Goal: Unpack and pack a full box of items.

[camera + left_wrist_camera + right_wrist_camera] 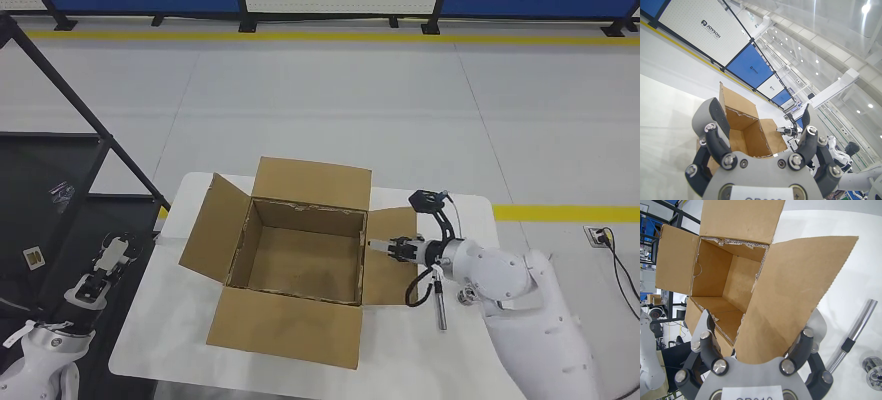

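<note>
Right pincer (762,315) wide open, fingers astride the right flap of the box (310,185); left pincer (761,111) open, empty, off the worktop (165,310) edge. We see box mid-worktop, flaps out, w/ metal rod (855,328) & small spool (873,371) beside it.

Box (300,265) on table (170,330), rod (440,303) just right of it

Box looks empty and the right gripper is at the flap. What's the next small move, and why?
Probably back the right gripper off the flap: its fingers stand open astride it, the box is empty, and the rod lies beside it on the table.
</note>
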You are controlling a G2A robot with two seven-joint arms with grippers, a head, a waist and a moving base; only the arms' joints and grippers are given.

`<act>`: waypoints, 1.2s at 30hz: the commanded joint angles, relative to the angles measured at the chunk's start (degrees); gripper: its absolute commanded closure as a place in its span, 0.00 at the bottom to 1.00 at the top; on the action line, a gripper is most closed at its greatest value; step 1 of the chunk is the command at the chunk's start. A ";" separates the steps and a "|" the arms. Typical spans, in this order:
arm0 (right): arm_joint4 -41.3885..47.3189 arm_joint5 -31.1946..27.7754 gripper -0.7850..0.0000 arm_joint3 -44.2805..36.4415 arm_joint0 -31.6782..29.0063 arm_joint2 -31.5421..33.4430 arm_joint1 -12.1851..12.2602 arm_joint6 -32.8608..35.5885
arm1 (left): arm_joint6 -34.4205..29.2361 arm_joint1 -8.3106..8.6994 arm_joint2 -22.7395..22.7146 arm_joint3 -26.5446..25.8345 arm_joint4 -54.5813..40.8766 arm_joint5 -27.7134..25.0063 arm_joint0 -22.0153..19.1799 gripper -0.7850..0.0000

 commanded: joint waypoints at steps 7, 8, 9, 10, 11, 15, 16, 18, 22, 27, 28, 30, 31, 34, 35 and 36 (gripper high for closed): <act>0.31 0.78 0.00 2.44 2.51 -2.27 -0.14 -0.96 | 0.00 0.00 0.00 0.00 0.00 0.00 0.00 0.00; 0.47 0.73 0.00 2.79 2.80 -2.45 -0.15 -1.03 | 0.00 0.00 0.00 0.00 0.00 0.00 0.00 0.00; 0.57 0.70 0.00 3.11 3.06 -2.62 -0.15 -1.12 | 0.00 0.00 0.00 0.00 0.00 0.00 0.00 0.00; 0.65 0.75 0.00 3.39 3.25 -2.76 -0.14 -1.16 | 0.00 0.00 0.00 0.00 0.00 0.00 0.00 0.00; 0.65 0.90 0.00 3.56 3.41 -2.82 -0.13 -1.29 | 0.00 0.00 0.00 0.00 0.00 0.00 0.00 0.00; 0.44 0.91 0.00 2.83 2.63 -0.17 0.47 -2.12 | 0.00 0.00 0.00 0.00 0.00 0.00 0.00 0.00; 0.31 0.49 0.00 1.98 1.79 1.19 0.78 -2.04 | 0.00 0.00 0.00 0.00 0.00 0.00 0.00 0.00; -0.34 -0.83 0.00 -0.33 -0.57 4.44 1.53 -1.68 | 0.00 0.00 0.00 0.00 0.00 0.00 0.00 0.00; -3.33 -4.82 0.00 -5.22 -6.39 10.62 3.08 0.03 | 0.00 0.00 0.00 0.00 0.00 0.00 0.00 0.00; -9.03 -5.69 0.00 -9.16 -13.20 14.48 4.27 0.87 | 0.00 0.00 0.00 0.00 0.00 0.00 0.00 0.00; -8.45 -6.57 0.00 -9.50 -14.21 14.50 4.36 1.29 | 0.00 0.00 0.00 0.00 0.00 0.00 0.00 0.00; -5.32 -8.11 0.00 -9.36 -15.50 16.27 4.57 0.82 | 0.00 0.00 0.00 0.00 0.00 0.00 0.00 0.00; -5.32 -8.11 0.00 -9.36 -15.50 16.27 4.57 0.82 | 0.00 0.00 0.00 0.00 0.00 0.00 0.00 0.00; -5.32 -8.11 0.00 -9.36 -15.50 16.27 4.57 0.82 | 0.00 0.00 0.00 0.00 0.00 0.00 0.00 0.00; -5.32 -8.11 0.00 -9.36 -15.50 16.27 4.57 0.82 | 0.00 0.00 0.00 0.00 0.00 0.00 0.00 0.00; -5.32 -8.11 0.00 -9.36 -15.50 16.27 4.57 0.82 | 0.00 0.00 0.00 0.00 0.00 0.00 0.00 0.00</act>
